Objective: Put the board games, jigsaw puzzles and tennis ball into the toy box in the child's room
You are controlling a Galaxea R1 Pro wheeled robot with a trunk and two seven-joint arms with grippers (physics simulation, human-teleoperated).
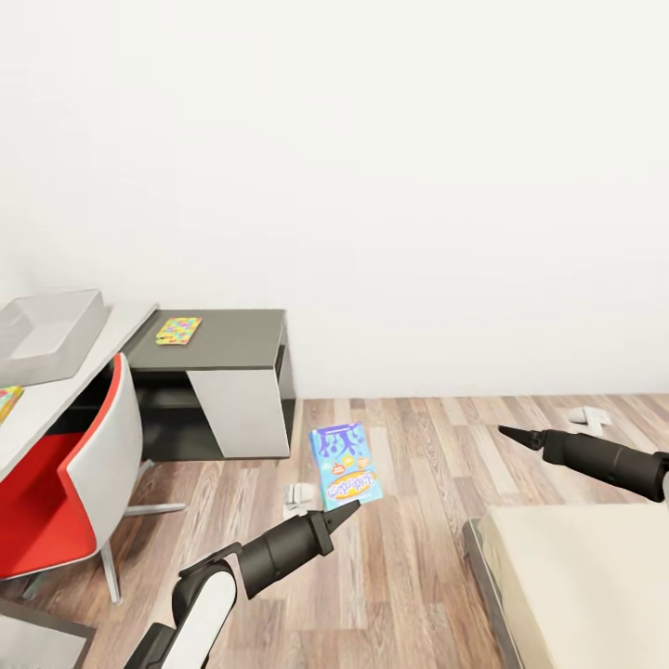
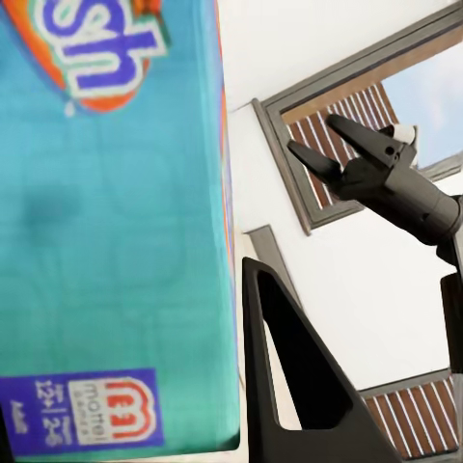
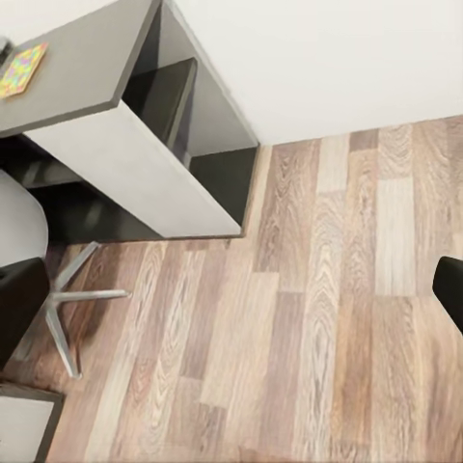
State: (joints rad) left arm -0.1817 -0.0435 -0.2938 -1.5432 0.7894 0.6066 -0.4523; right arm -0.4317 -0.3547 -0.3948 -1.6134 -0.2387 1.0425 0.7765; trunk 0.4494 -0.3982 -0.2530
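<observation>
From the head, the left tool [image 1: 346, 509] pinches an upright board game [image 1: 344, 464], toy box [image 1: 51, 334] far left on the counter [image 1: 56, 400]; the left wrist shows the right tool [image 2: 328, 145] spread, empty.

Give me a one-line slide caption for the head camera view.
Left gripper carries a blue board game box above the wood floor, toward the table with its grey toy box.

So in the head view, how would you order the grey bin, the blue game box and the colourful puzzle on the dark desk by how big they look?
Largest to smallest as seen:
1. Shallow light-grey bin, partly cut off by the frame edge.
2. Blue lettered game box, held nearer the camera, which inflates it.
3. Flat multicoloured jigsaw panel, farther away.
</observation>
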